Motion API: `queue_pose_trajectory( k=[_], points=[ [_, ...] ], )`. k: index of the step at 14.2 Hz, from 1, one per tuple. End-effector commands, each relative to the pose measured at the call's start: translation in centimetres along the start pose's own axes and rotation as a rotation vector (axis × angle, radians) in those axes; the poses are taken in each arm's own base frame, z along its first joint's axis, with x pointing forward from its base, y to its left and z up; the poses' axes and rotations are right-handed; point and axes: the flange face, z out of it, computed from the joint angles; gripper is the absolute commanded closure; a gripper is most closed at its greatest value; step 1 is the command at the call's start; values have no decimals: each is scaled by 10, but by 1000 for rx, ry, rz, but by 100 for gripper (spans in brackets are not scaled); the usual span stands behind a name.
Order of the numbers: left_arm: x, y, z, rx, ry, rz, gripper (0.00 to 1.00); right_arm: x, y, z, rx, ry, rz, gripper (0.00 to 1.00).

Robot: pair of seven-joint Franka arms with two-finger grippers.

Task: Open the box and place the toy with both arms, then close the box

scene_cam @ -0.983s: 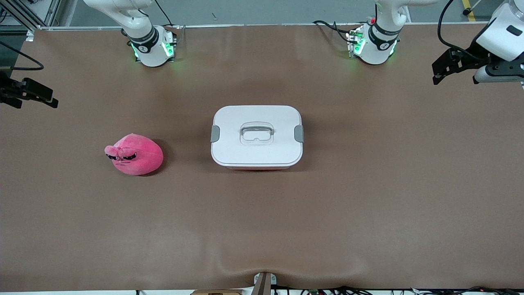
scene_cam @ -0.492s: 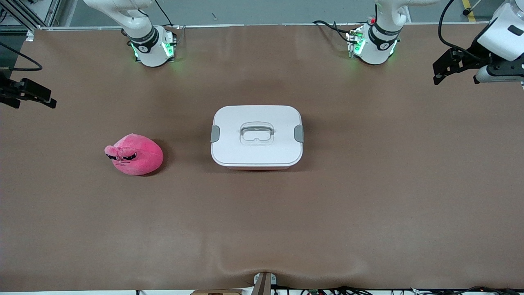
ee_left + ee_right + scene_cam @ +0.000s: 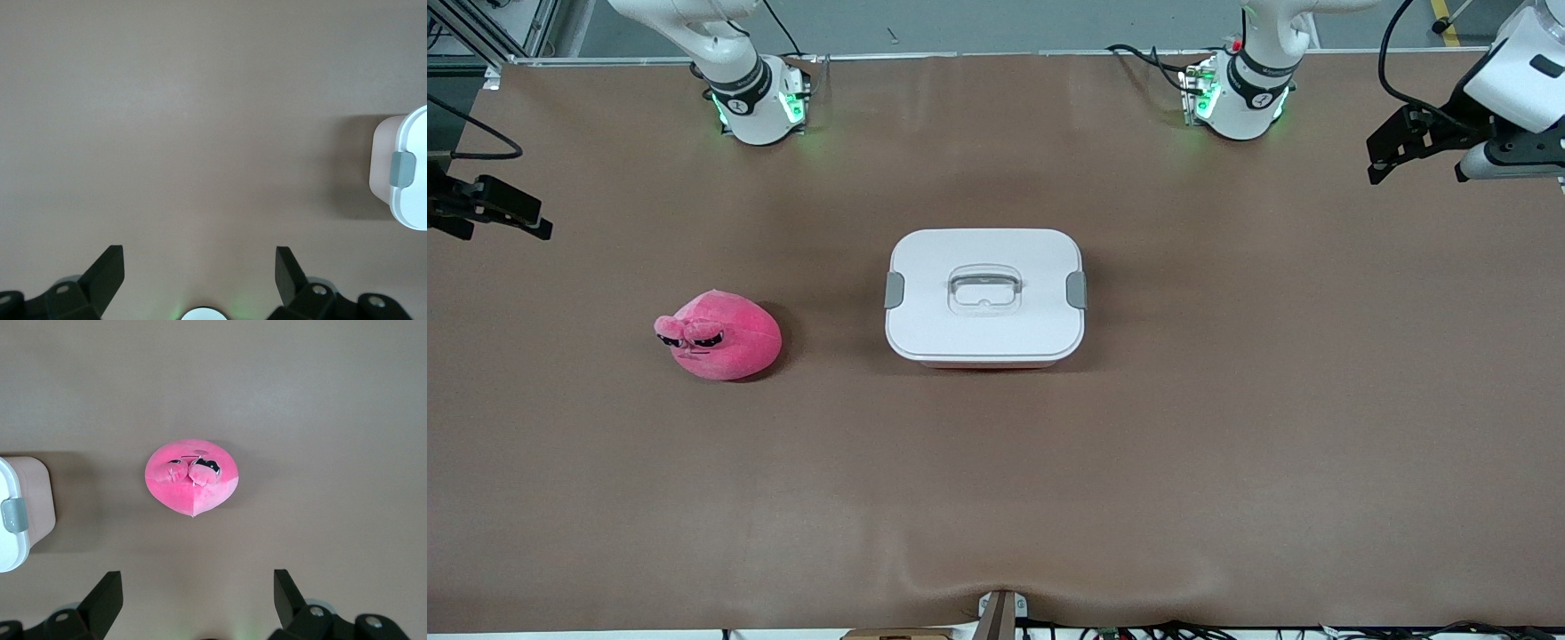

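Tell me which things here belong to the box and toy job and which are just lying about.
Job: closed box mid-table; pink toy beside it, toward the right arm's end; left gripper and right gripper, both open, over the table's ends.

Lying about: only the brown table.

Bench (image 3: 1227,462): I see one brown mat covering the whole top.
Mat edge, 6 o'clock: I see a small ripple by a bracket (image 3: 1000,613).
Cables (image 3: 1138,633): I see dark leads along that edge.

box (image 3: 405,175) wholly in view
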Motion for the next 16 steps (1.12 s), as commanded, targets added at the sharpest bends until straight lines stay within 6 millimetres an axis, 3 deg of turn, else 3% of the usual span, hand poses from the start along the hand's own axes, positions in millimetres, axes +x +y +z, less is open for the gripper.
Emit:
queue_pose_trajectory(
  k=[1,4,7,9,12,16],
  points=[
    [2,14,3,-39,-17,-58,0,4,0,5,-16,-10,5,0],
    [4,41,12,-78,-44,-126,0,6,1,12,-9,-20,-1,0],
    [3,65,15,-76,-40,-141,0,15,-20,24,-11,-27,-39,0],
    [4,94,28,-67,-55,-185,0,23,-24,34,-13,-36,-47,0],
    [9,137,50,-47,-50,-207,0,38,-46,75,-16,-25,-84,0],
    [-8,220,83,52,-5,-307,0,46,-58,134,-27,13,-110,0]
  ],
)
